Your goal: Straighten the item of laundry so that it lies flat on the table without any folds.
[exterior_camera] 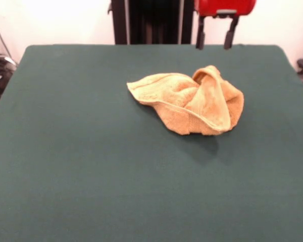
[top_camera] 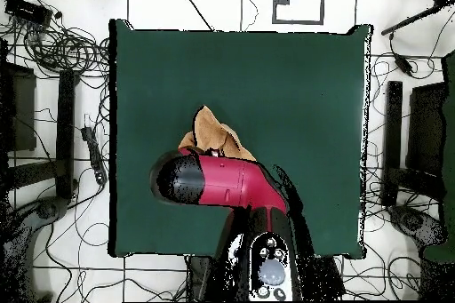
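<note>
Hovering high with fingers apart, the gripper has yet to grasp the crumpled towel; next it must descend onto a hemmed edge and spread it across the surface.

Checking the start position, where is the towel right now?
In the front view, the crumpled towel lies on the table, right of centre toward the far edge, below the raised gripper.
</note>
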Robot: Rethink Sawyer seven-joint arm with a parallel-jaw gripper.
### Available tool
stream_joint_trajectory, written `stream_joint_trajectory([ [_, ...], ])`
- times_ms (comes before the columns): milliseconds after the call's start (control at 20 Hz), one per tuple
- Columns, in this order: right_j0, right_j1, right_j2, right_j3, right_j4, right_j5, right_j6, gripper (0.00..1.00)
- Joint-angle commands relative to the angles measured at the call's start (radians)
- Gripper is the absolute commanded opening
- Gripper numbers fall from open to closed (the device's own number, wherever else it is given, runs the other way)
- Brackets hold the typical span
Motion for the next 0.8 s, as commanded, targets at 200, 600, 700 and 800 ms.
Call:
stream_joint_trajectory([
  [200, 0.024, 0.004, 0.017, -0.036, 0.049, 0.093, 0.219, 1.0],
  [600, 0.024, 0.004, 0.006, -0.04, 0.04, 0.131, 0.213, 1.0],
  [700, 0.019, 0.016, 0.012, -0.041, 0.041, 0.128, 0.208, 1.0],
  [800, 0.013, 0.034, 0.023, -0.027, 0.056, 0.114, 0.219, 1.0],
])
